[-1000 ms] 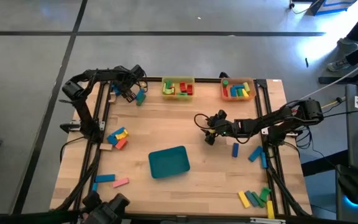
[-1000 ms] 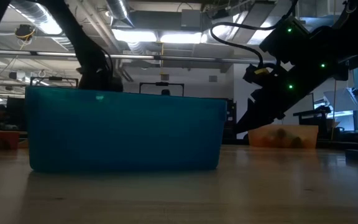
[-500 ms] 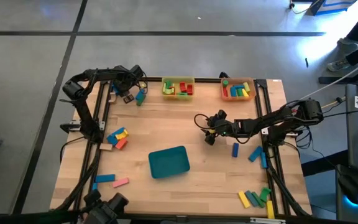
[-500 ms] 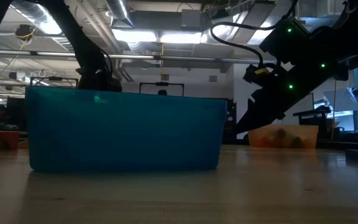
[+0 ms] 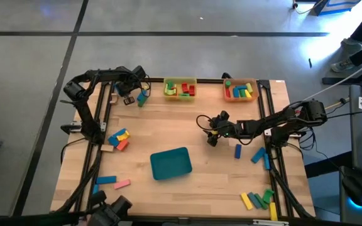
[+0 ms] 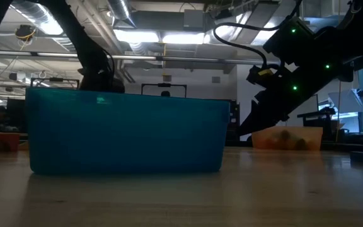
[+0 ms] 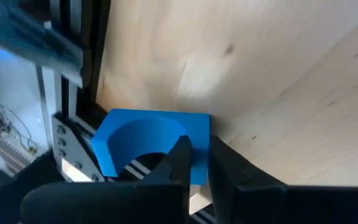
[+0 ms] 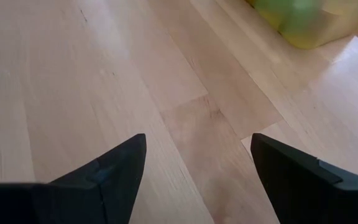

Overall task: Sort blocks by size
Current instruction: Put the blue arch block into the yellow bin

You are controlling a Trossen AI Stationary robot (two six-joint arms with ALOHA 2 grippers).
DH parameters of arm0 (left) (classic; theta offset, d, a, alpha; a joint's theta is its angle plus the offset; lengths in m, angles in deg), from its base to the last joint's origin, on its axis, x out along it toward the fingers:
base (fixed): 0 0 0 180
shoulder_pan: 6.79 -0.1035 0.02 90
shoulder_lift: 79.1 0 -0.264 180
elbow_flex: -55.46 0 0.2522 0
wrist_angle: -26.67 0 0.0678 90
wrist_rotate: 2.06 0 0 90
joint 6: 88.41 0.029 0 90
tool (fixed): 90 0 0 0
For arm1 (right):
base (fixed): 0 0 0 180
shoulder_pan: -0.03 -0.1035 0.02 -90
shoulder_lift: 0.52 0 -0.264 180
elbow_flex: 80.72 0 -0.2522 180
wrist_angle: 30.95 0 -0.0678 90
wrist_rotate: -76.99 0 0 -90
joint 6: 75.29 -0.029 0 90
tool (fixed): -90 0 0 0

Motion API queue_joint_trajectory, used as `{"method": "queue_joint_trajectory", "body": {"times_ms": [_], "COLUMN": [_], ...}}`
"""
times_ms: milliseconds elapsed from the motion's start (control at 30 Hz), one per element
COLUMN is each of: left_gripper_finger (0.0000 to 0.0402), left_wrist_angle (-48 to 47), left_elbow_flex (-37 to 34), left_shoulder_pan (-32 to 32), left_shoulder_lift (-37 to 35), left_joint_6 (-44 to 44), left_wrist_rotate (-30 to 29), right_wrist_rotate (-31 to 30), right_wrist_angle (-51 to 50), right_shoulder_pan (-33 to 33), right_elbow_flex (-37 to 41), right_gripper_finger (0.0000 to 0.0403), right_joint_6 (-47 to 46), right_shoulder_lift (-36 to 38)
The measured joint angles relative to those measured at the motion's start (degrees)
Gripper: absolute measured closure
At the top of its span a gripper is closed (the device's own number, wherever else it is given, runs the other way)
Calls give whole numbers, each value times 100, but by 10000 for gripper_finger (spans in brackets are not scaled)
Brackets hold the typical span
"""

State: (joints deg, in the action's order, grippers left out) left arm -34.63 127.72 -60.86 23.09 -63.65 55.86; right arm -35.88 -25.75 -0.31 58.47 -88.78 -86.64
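Observation:
A blue block [image 7: 148,140] with a curved cut-out is at the table's far left, beside the dark frame rail; the high view shows the blue block [image 5: 142,98] there too. My left gripper [image 7: 197,154] is shut beside it. My right gripper [image 5: 211,133] hangs open over bare wood near the table's middle, its fingers [image 8: 110,171] wide apart with nothing between them. Other blocks lie in loose groups: at the left [image 5: 118,139], near left [image 5: 112,181], right [image 5: 237,151] and near right [image 5: 259,199]. My left gripper is at the blue block's end wall [image 7: 199,132], beside the curved cut-out, with its two fingers [image 7: 180,157]. Whether the block rests on the table or hangs clear, I cannot tell.
A yellow tray [image 5: 180,81] and an orange tray [image 5: 241,82], both with blocks in them, stand at the far edge. A teal tray [image 5: 171,163] stands near the middle and fills the low view [image 6: 128,132]. Dark frame rails [image 5: 99,125] run along both sides.
My left gripper has shut beside the blue block at the far left; the block has hardly shifted. My right arm has kept still.

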Motion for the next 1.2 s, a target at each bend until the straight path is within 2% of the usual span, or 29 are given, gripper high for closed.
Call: {"method": "queue_joint_trajectory", "body": {"times_ms": [400,633,867,967,1200], "left_gripper_finger": [382,386,380,380,379], "left_wrist_angle": [146,1206,2553,3020,3939], "left_elbow_flex": [744,910,910,907,903], "left_shoulder_pan": [733,959,1161,1258,1439], "left_shoulder_lift": [-433,-962,-962,-789,-182], "left_joint_6": [322,304,-53,-217,-332], "left_wrist_rotate": [166,1592,3532,3799,3810], "right_wrist_rotate": [0,0,0,0,0], "right_wrist_angle": [-34,-55,-32,-31,7], "right_shoulder_pan": [-2,0,1,-2,0], "right_elbow_flex": [0,0,0,0,0], "right_gripper_finger": [111,111,111,111,111], "right_joint_6": [26,33,33,33,33], "right_shoulder_lift": [0,0,0,0,-2]}}
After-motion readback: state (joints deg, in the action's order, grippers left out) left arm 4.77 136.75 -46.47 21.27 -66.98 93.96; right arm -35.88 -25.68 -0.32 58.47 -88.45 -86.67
